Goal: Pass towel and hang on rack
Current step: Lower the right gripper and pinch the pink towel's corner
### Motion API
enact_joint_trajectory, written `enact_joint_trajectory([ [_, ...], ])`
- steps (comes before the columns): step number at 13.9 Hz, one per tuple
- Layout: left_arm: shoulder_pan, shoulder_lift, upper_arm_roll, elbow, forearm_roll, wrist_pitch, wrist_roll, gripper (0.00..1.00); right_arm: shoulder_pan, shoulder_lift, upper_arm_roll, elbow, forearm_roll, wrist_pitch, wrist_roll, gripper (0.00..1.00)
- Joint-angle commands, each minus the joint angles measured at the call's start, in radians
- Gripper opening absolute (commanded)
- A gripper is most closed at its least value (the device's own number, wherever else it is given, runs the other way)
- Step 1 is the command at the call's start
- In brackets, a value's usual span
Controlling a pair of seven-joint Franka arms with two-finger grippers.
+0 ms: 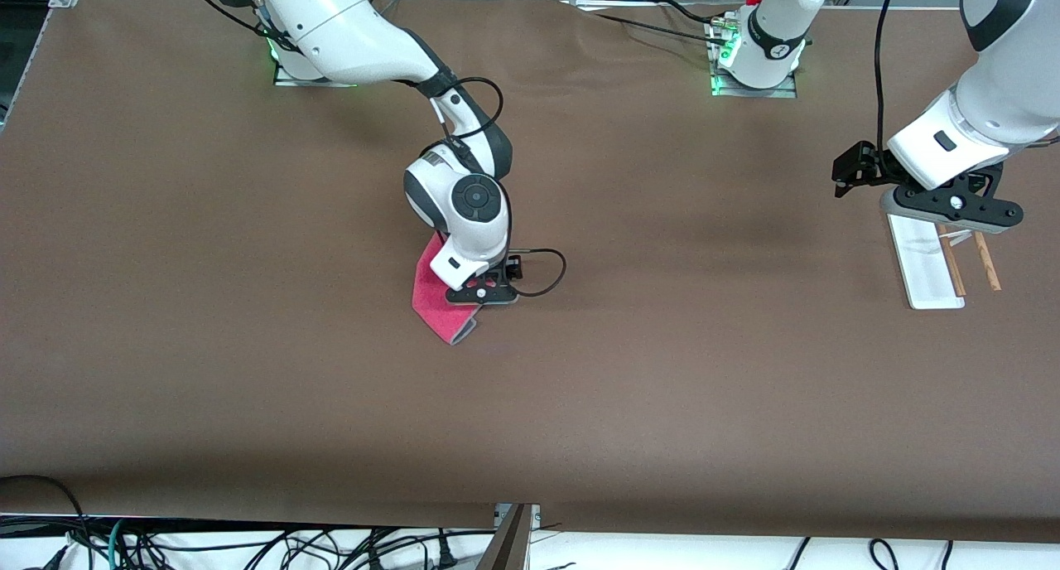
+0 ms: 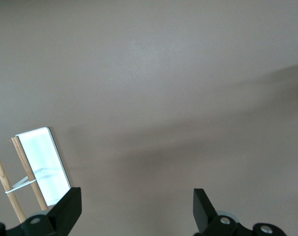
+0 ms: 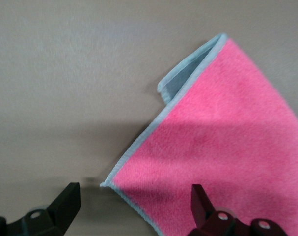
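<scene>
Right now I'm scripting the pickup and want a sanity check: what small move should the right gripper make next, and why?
Probably lower straight down and close. The right gripper is open over the towel, which lies flat on the table; one finger is above the cloth, the other above bare table, so they straddle its edge.
</scene>
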Motion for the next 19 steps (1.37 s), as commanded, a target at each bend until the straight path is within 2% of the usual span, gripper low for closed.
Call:
enact_joint_trajectory([
  [1,-0.004,-0.004,-0.002,0.016,0.013,-0.021,-0.011,1.0,0.023,0.021,-0.01,0.024,-0.023,0.003,0.028,1.0],
  [3,-0.004,-0.004,-0.002,0.016,0.013,-0.021,-0.011,1.0,0.023,0.023,-0.01,0.024,-0.024,0.003,0.027,0.98],
  [4,-0.004,-0.004,-0.002,0.016,0.013,-0.021,-0.011,1.0,0.023,0.023,-0.01,0.024,-0.024,0.003,0.027,0.9],
  [6,-0.004,-0.004,-0.002,0.016,0.013,-0.021,-0.011,1.0,0.021,0.023,-0.01,0.024,-0.024,0.003,0.024,0.66],
  [7,-0.004,-0.005,-0.002,0.016,0.013,-0.021,-0.011,1.0,0.021,0.023,-0.01,0.024,-0.024,0.003,0.022,0.59],
  [11,-0.004,-0.004,-0.002,0.016,0.013,-0.021,-0.011,1.0,0.021,0.023,-0.011,0.024,-0.024,0.003,0.021,0.57],
  [14,-0.004,-0.004,-0.002,0.016,0.013,-0.021,-0.011,1.0,0.021,0.023,-0.011,0.024,-0.027,0.003,0.019,0.45],
  [16,-0.004,-0.004,-0.002,0.016,0.013,-0.021,-0.011,1.0,0.021,0.023,-0.011,0.024,-0.041,0.003,0.018,0.4],
  [19,-0.004,-0.005,-0.002,0.016,0.013,-0.021,-0.011,1.0,0.02,0.023,-0.011,0.024,-0.044,0.003,0.016,0.19],
])
